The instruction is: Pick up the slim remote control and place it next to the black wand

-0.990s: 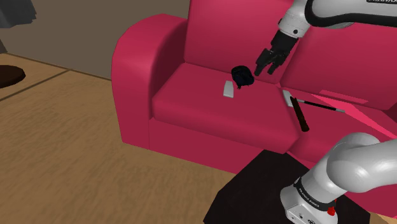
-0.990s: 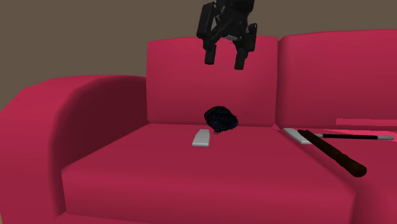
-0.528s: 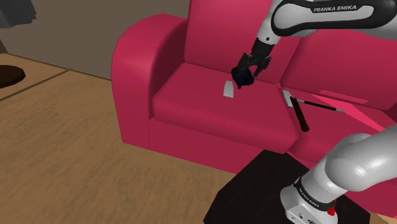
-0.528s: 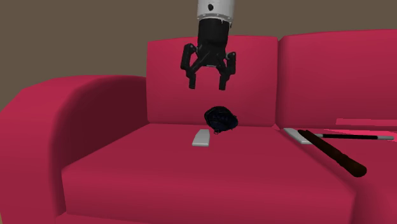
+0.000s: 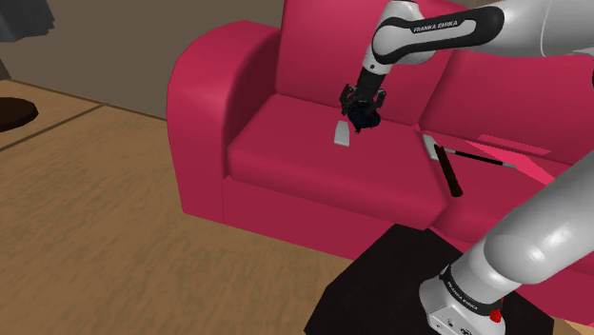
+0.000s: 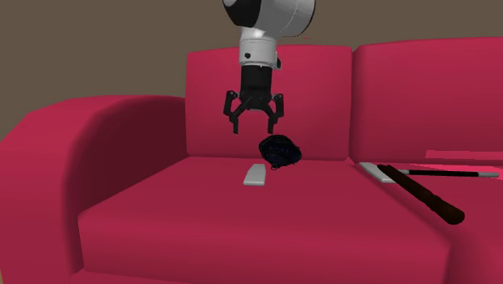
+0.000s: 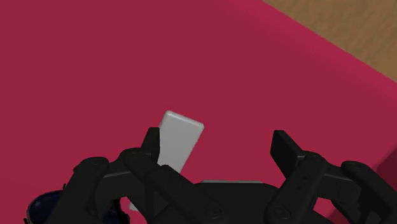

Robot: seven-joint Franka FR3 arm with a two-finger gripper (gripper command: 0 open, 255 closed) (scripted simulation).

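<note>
The sofa (image 5: 286,162) is plain crimson, with no pattern. The remote (image 5: 342,133) on it is a flat light grey, and a second remote (image 6: 375,171) is the same grey. The wand (image 6: 439,172) is black with a pale grey tip; the stick (image 6: 423,194) by it is dark brown-black. The lump (image 6: 280,150) is black with a faint blue cast. The gripper (image 6: 255,127) is all black; the arm (image 5: 533,238) is white with dark joints and white lettering on black bands. The floor (image 5: 114,238) is tan with wood grain, the wall (image 6: 97,48) dull brown, the stand (image 5: 381,285) black.
</note>
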